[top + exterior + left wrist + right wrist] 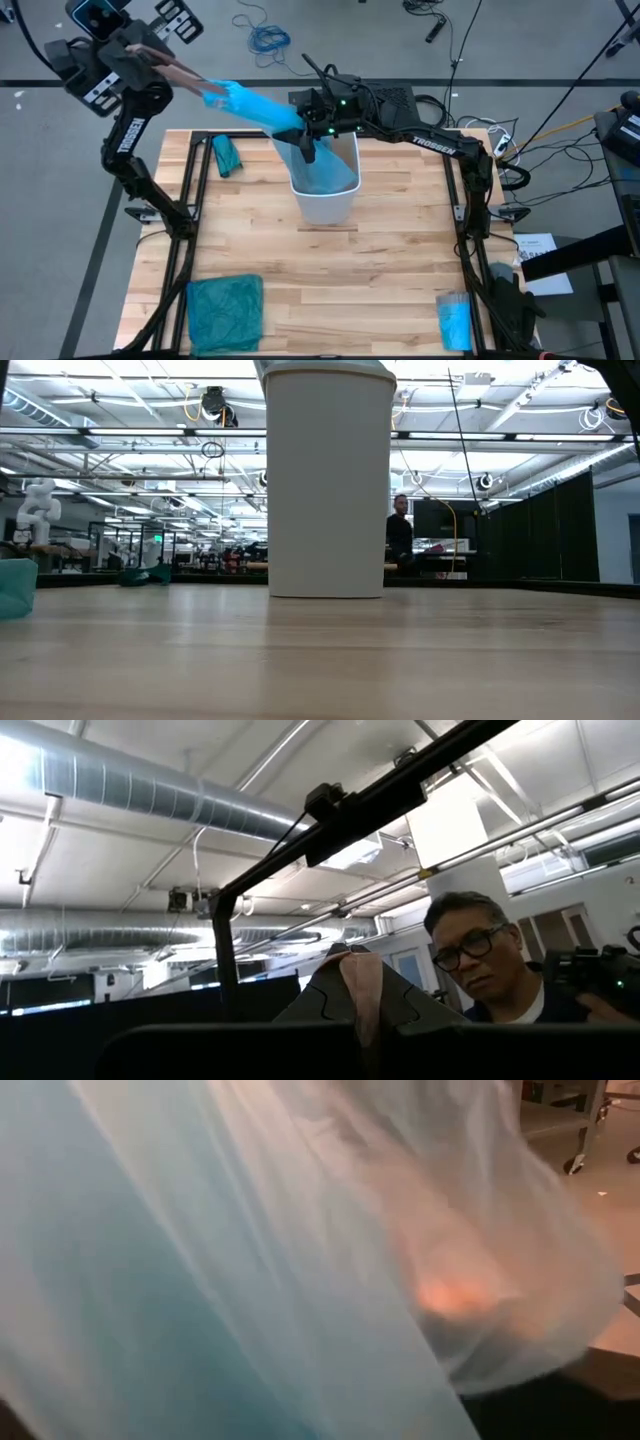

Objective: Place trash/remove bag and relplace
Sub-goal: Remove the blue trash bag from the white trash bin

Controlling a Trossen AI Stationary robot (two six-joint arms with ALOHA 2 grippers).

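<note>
The bag (262,112) is stretched in a long band from the white bin (326,203) up and out toward the far left. Its long axis runs from the bin's mouth to the left gripper (190,78), whose jaws are clamped together on the bag's far-left end, raised beyond the table's far-left corner. The right gripper (308,150) hangs over the bin's far rim, in the bag's lower folds; whether it pinches the film I cannot tell. The right arm is nearer the bin
</note>
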